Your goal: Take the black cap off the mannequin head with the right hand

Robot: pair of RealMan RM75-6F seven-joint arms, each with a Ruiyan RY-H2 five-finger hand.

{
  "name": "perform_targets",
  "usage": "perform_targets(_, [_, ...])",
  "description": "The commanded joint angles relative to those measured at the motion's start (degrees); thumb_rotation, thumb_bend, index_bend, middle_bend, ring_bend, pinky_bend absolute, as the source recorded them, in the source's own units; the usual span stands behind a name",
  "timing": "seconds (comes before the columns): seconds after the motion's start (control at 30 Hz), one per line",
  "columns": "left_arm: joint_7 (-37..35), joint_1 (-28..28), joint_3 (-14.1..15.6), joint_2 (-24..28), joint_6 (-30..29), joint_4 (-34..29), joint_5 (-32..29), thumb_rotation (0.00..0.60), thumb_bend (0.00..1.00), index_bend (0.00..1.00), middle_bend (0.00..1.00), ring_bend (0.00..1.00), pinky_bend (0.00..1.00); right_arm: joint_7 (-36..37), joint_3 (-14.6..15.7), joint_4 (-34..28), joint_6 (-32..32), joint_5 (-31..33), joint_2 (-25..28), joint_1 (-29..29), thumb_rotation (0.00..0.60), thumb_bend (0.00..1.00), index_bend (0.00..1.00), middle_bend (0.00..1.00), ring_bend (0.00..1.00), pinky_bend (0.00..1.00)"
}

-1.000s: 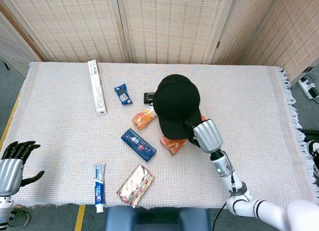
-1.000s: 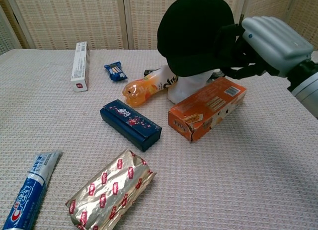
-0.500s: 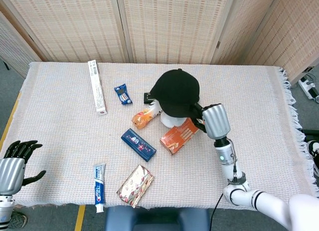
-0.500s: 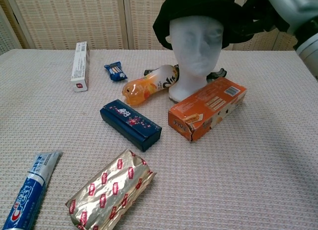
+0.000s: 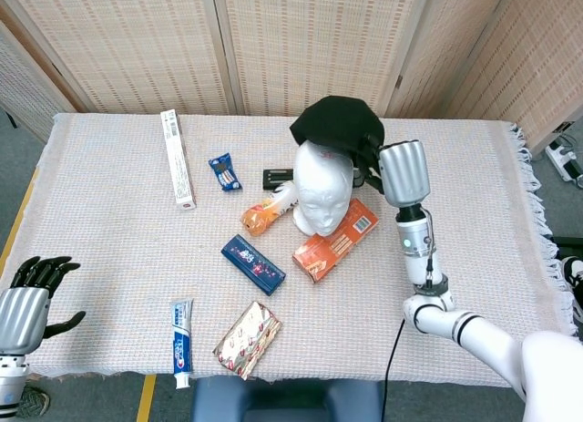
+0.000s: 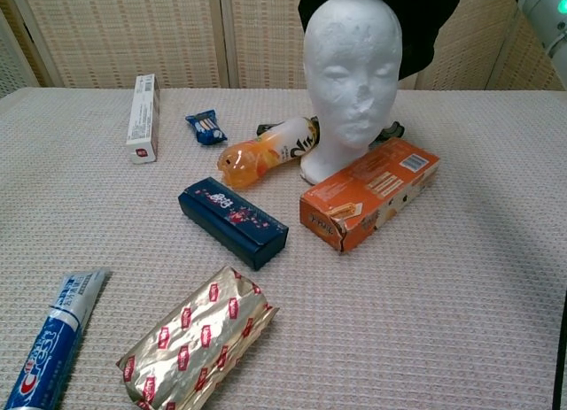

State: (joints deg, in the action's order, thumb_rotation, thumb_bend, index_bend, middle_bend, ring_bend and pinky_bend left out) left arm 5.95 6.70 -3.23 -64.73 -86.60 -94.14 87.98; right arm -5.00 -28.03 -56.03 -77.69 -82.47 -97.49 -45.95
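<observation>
The white mannequin head (image 5: 321, 192) (image 6: 353, 78) stands bare and upright near the table's middle. The black cap (image 5: 339, 126) (image 6: 423, 25) hangs in the air above and behind it, clear of the crown, held by my right hand (image 5: 399, 171), whose silver back shows in the head view with its dark fingers in the cap's side. In the chest view only the arm's edge (image 6: 542, 20) shows at the top right. My left hand (image 5: 25, 299) hovers open off the table's front left corner, holding nothing.
An orange box (image 5: 335, 242) and an orange bottle (image 5: 266, 212) lie against the mannequin's base. Also on the cloth: a dark blue box (image 5: 252, 264), a foil snack pack (image 5: 247, 338), a toothpaste tube (image 5: 181, 342), a white long box (image 5: 177, 158), a small blue packet (image 5: 224, 172).
My right hand has lifted the cap up and back off the mannequin head, from covering the face to hanging behind the bare crown. The left hand stayed put.
</observation>
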Motion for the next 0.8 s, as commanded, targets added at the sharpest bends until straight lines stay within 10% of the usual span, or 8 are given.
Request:
perform_targets(0.03, [0.15,0.10,-0.03,-0.04,0.09,-0.09,0.02,0.600,0.09,0.30,0.25,0.22,0.16,-0.04,-0.27,0.91,0.46,0.89,1.42,-0.25,0.600,1.00,0.82,1.00,1.00,1.00])
perform_targets(0.8, [2.11,0.62,0.70,0.95,0.23,-2.92,1.88,0.600,0.09,0.30,0.25,0.22,0.16,7.07,17.08,-9.11,-2.99,-3.84,19.87,18.39,0.600,1.00,0.82,1.00,1.00,1.00])
